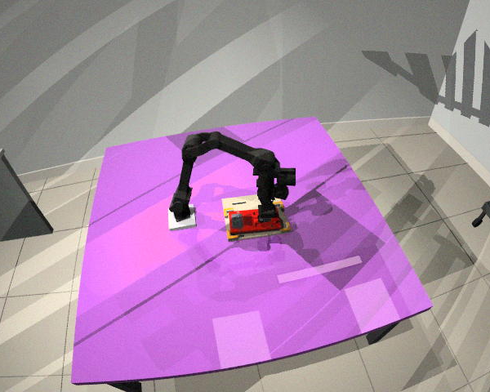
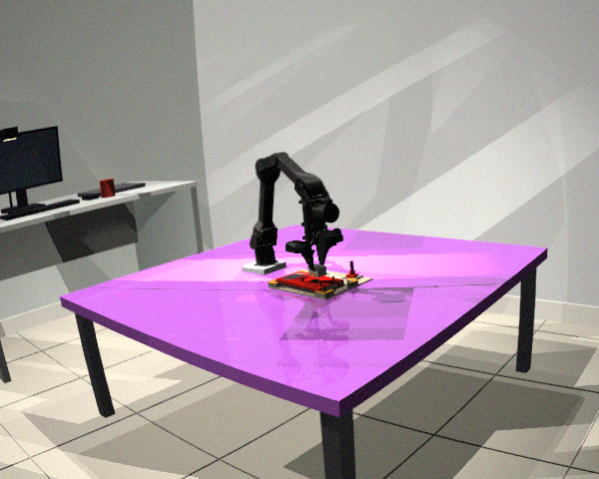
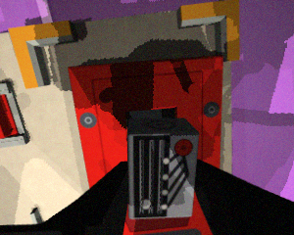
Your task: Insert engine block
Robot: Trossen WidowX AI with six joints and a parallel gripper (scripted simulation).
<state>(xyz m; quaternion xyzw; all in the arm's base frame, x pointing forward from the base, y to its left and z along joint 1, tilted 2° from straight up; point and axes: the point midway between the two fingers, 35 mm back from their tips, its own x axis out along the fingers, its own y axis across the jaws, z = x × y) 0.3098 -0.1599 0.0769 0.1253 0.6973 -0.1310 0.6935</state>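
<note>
A: Where is the small grey metal engine block (image 3: 161,168) with the ribbed top?

B: Clamped in the black parallel-jaw gripper (image 3: 159,196), over the flat red car body (image 3: 147,105). In the wrist view its lower end overlaps the red panel near the near edge. Whether it is seated in the opening I cannot tell; the block hides what lies beneath it.

A: Any writing or brand on it?

B: None I can read. The top face carries dark grooves, a row of pale round studs, diagonal stripes and a red round cap (image 3: 184,146).

A: And the jaws?

B: Partly open, closed onto the block's two sides, the dark fingers spreading out below it in the wrist view. From the exterior view the gripper (image 2: 317,265) points straight down onto the car body (image 2: 309,281).

A: What lies around?

B: The car body rests on a beige base board (image 3: 44,166) with orange corner brackets (image 3: 24,44), set on the glossy purple tabletop (image 1: 152,273). Two grey round fasteners (image 3: 87,119) sit on the red panel. The arm's white mounting plate (image 1: 181,220) stands beside the board.
</note>
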